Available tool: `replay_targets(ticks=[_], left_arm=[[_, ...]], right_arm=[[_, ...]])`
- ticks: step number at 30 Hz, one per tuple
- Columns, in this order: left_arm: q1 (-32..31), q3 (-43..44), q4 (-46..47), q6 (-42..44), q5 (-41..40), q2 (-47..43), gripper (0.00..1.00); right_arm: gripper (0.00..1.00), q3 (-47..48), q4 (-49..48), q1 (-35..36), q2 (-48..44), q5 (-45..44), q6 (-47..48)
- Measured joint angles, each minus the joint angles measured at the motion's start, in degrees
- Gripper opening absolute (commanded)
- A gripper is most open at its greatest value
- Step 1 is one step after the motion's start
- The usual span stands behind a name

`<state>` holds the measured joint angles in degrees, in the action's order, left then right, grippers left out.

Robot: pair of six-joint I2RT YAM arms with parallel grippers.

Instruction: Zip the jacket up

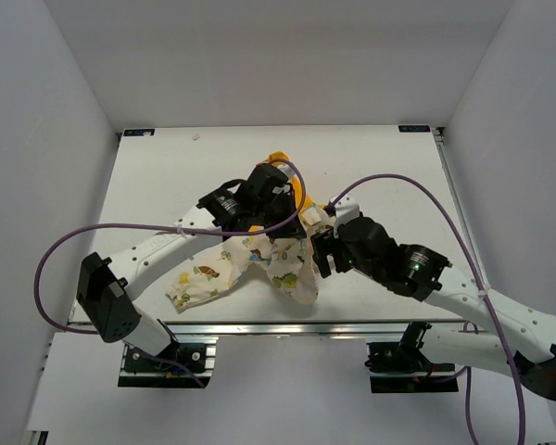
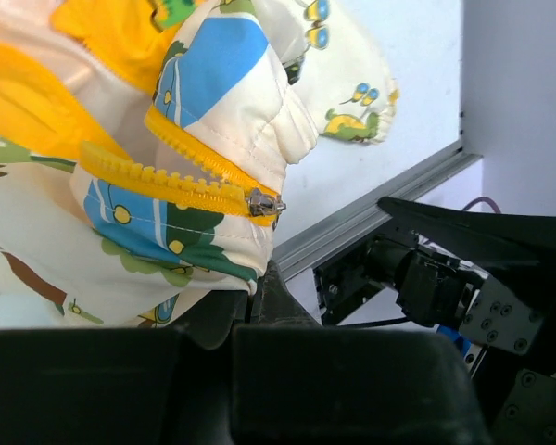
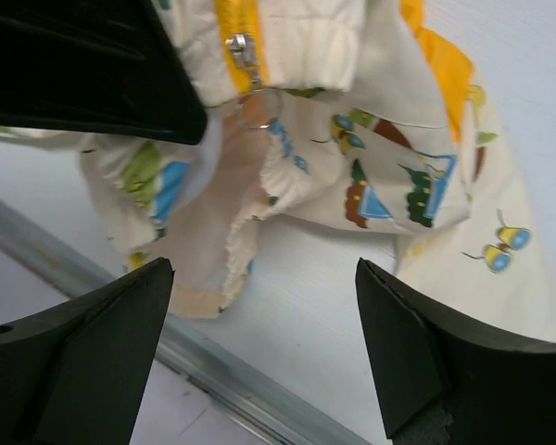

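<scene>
One table (image 1: 398, 185) is seen under one bunched jacket (image 1: 278, 264). Two grippers are counted: the left gripper (image 2: 255, 301) is clamped on the jacket's hem, and the right gripper (image 3: 264, 343) is spread apart just beside the jacket. One slider (image 2: 262, 203) is shown in the wrist views only.

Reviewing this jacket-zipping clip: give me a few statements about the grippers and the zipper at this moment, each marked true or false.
1. The right gripper is open and holds nothing. True.
2. The zipper slider sits up by the hood. False: it is low on the jacket, close to the hem, and the two rows of yellow teeth part beyond it.
3. The left gripper is shut on the jacket's hem right by the slider. True.
4. The jacket hangs over the table's near edge. False: it stays within the edges of the table.
</scene>
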<state>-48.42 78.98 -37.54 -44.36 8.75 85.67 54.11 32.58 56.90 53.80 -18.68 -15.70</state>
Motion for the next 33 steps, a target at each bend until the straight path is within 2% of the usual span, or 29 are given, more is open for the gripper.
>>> replay_targets(ticks=[5,9,17,27,33], left_arm=[[0.00,3.13,-6.67,-2.27,-1.60,1.77,0.00],[0.00,3.78,-9.14,-3.26,-2.29,1.77,0.00],[0.00,3.78,-10.36,-4.61,-2.36,1.77,0.00],[0.00,3.78,-9.94,-5.22,-1.90,1.77,0.00],[0.20,3.17,-8.70,-5.20,-1.29,1.70,0.00]], right_arm=[[0.75,0.00,-0.87,3.37,2.62,-8.68,0.44],[0.73,-0.76,-5.40,4.48,3.37,-11.67,1.55],[0.68,-3.65,-15.02,4.68,4.96,-10.60,5.57],[0.66,-5.38,-19.71,4.70,6.75,-8.61,8.24],[0.57,-8.11,-24.17,4.72,6.80,-8.61,7.96]])
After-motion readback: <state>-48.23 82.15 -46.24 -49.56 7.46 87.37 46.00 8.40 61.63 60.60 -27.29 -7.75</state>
